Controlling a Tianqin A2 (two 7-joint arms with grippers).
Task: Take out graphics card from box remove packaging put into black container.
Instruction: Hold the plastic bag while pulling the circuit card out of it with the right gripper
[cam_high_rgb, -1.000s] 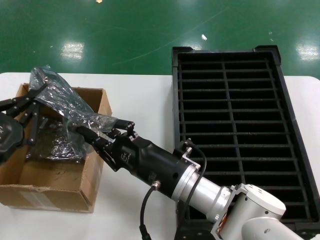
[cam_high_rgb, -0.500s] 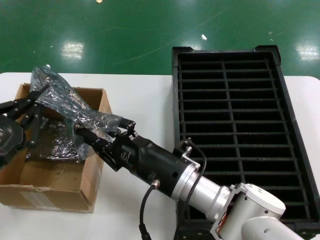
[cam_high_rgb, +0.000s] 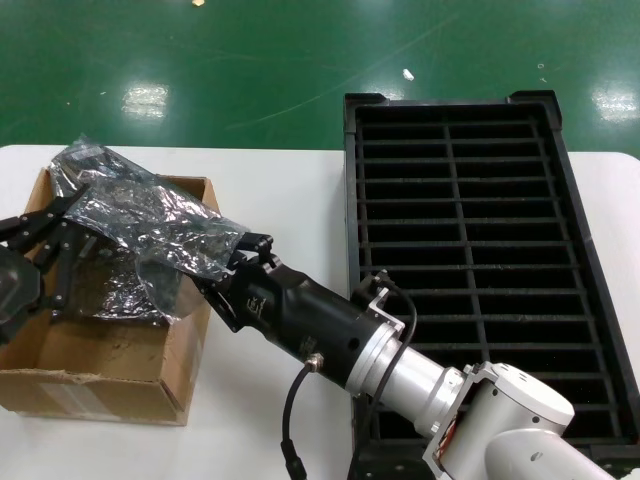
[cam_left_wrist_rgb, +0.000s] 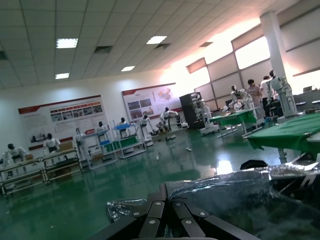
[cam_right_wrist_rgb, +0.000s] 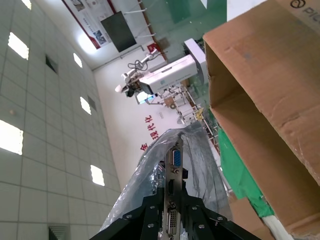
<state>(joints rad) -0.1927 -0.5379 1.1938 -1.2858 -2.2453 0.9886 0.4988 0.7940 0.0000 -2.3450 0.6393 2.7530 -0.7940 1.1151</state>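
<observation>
The brown box (cam_high_rgb: 100, 380) stands on the white table at the left. Over it lies the crinkly silver packaging (cam_high_rgb: 150, 225), stretched between both grippers. My left gripper (cam_high_rgb: 68, 215) is shut on the bag's far-left end; the left wrist view shows its fingers (cam_left_wrist_rgb: 159, 212) pinching the bag (cam_left_wrist_rgb: 250, 200). My right gripper (cam_high_rgb: 228, 268) reaches into the bag's right end, partly covered by plastic. In the right wrist view that gripper (cam_right_wrist_rgb: 172, 200) is closing on the graphics card's silver bracket (cam_right_wrist_rgb: 174, 165) with its blue port. The black container (cam_high_rgb: 352, 180) lies to the right.
The right arm (cam_high_rgb: 400, 370) crosses the table's front, between the box and the container's left wall. Green floor lies beyond the table's far edge. The right wrist view shows the box's cardboard wall (cam_right_wrist_rgb: 270, 90) close beside the gripper.
The bag now drapes over the right gripper's fingers. The left gripper has sunk slightly; the right arm has shifted a little to the right.
</observation>
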